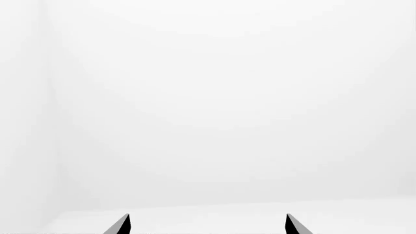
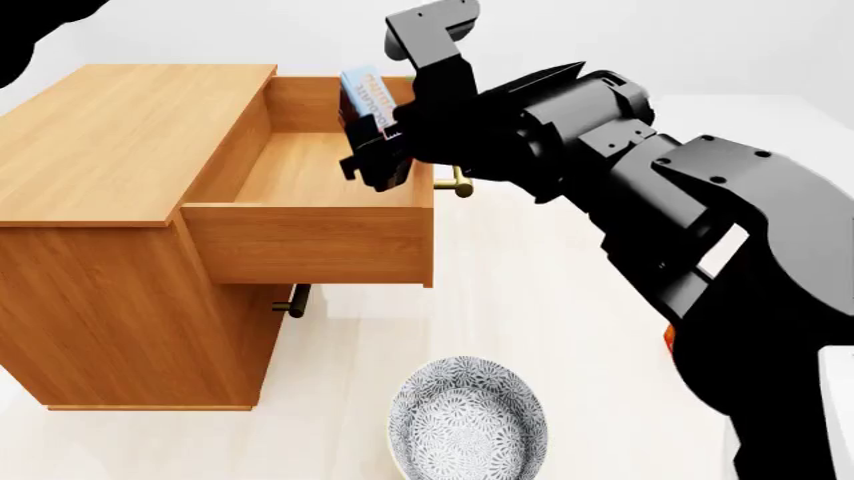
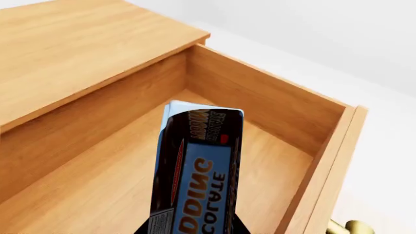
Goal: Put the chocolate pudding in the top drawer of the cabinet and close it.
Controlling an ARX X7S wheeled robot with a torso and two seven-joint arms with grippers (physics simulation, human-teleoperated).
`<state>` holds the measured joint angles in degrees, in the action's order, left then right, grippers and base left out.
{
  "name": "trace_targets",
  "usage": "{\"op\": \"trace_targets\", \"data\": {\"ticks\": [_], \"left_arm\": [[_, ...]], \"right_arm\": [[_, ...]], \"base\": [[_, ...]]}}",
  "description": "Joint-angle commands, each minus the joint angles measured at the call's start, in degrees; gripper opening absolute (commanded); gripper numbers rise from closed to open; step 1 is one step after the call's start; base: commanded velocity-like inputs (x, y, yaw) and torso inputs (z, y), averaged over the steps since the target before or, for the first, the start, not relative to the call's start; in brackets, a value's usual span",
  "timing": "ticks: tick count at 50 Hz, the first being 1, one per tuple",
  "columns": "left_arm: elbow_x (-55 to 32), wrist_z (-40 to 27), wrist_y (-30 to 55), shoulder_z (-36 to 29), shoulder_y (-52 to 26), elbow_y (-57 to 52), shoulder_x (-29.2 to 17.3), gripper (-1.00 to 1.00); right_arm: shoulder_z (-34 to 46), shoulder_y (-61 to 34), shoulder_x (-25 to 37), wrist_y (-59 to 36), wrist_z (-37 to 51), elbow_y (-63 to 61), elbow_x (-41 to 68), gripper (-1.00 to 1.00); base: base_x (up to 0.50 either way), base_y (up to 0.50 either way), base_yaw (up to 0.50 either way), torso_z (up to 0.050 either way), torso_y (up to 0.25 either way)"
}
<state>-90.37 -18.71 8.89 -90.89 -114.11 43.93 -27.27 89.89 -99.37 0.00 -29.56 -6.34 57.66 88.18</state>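
Hovering chocolate pudding point(image 3: 195, 170) inside top drawer point(image 3: 273, 102) walls, seemingly clear

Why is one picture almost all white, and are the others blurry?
The left wrist view faces a blank white background, only the left gripper fingertips showing, dark and sharp. The head view is crisp, with a soft shadow under the open top drawer. The right wrist view is sharp too: the chocolate pudding lettering is readable.

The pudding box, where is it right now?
The pudding is held in the right gripper, hanging over the open top drawer of the cabinet. In the head view it's near the top middle.
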Motion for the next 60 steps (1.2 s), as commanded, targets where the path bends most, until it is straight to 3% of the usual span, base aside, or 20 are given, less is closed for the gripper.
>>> {"op": "trace_targets", "data": {"ticks": [1,7,24,25,60], "left_arm": [[1.0,0.8,-1.1,-0.2,1.3,-7.0,-7.7,1.0],[1.1,1.2,-1.1,0.0,1.1,-12.9,-14.2,1.0],[1.4,2.2,-1.0,0.2,1.9,-10.8,-13.1,1.0],[1.5,2.1,-1.0,0.2,1.9,-10.8,-13.1,1.0],[1.8,1.3,-0.1,1.0,1.5,-13.0,-14.2,1.0]], "right_arm": [[-0.2,1.4,0.0,0.1,-0.2,-0.1,-1.3,-1.0],[-0.2,2.2,0.0,0.2,-0.2,0.0,-1.5,-1.0],[-0.2,2.9,0.0,0.0,0.0,0.0,-1.2,-1.0],[-0.2,2.9,0.0,-0.1,0.0,0.0,-1.1,1.0],[-0.1,-1.3,0.0,0.1,0.1,1.7,1.4,1.0]], "base": [[0.0,0.0,0.0,0.0,0.0],[0.0,0.0,0.0,0.0,0.0],[0.0,0.0,0.0,0.0,0.0],[0.0,0.0,0.0,0.0,0.0],[0.0,0.0,0.0,0.0,0.0]]}}
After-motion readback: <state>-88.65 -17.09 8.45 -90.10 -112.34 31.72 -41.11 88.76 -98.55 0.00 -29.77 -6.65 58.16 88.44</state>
